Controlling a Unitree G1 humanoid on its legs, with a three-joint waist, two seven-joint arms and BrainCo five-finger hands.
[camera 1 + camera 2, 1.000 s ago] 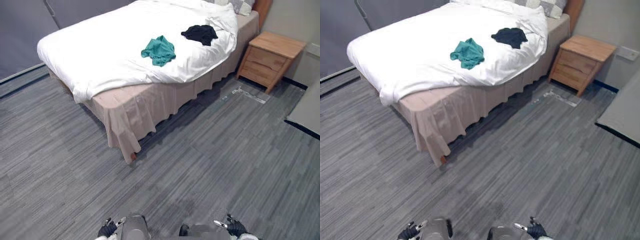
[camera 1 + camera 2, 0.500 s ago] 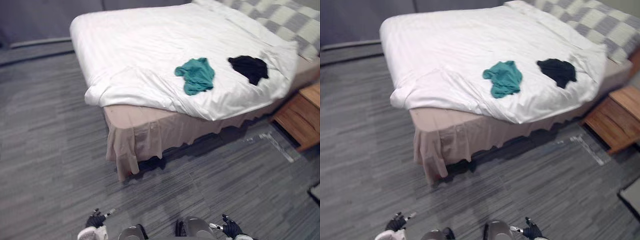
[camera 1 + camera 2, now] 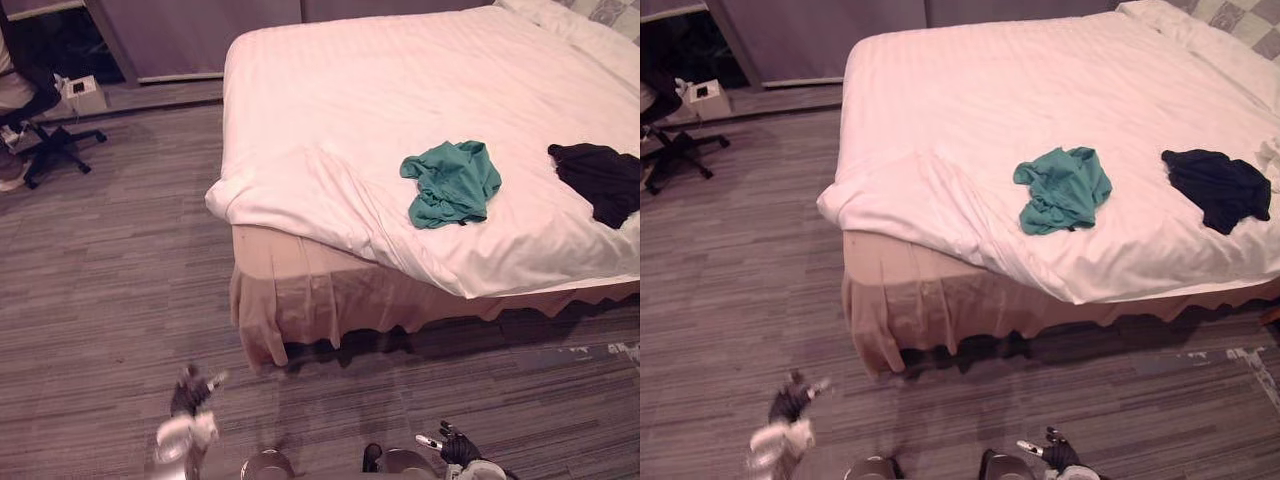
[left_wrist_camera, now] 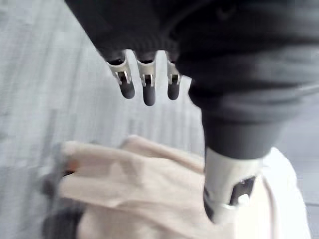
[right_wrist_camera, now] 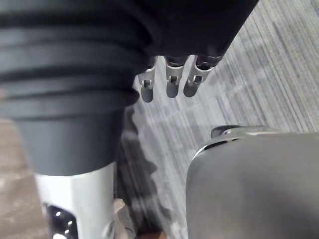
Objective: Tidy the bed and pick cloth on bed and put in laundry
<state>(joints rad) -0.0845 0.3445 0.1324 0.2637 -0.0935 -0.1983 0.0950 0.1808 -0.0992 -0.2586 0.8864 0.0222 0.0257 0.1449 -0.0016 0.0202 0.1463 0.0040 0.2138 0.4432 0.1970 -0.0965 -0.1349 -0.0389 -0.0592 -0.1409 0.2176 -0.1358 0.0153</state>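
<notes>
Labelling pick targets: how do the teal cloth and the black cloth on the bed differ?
Colour: the teal cloth is green-blue; the black cloth is dark, with little visible detail.
Place: the teal cloth lies to the robot's left of the black cloth, nearer the foot corner of the white duvet.
Shape: the teal cloth is bunched with clear folds; the black cloth looks slightly more spread.
Shared: both are crumpled, loose on the duvet, and apart from each other.

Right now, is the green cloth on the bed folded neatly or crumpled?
Crumpled. The green cloth lies in a bunched heap with uneven creases on the white duvet, close to its near edge.
</notes>
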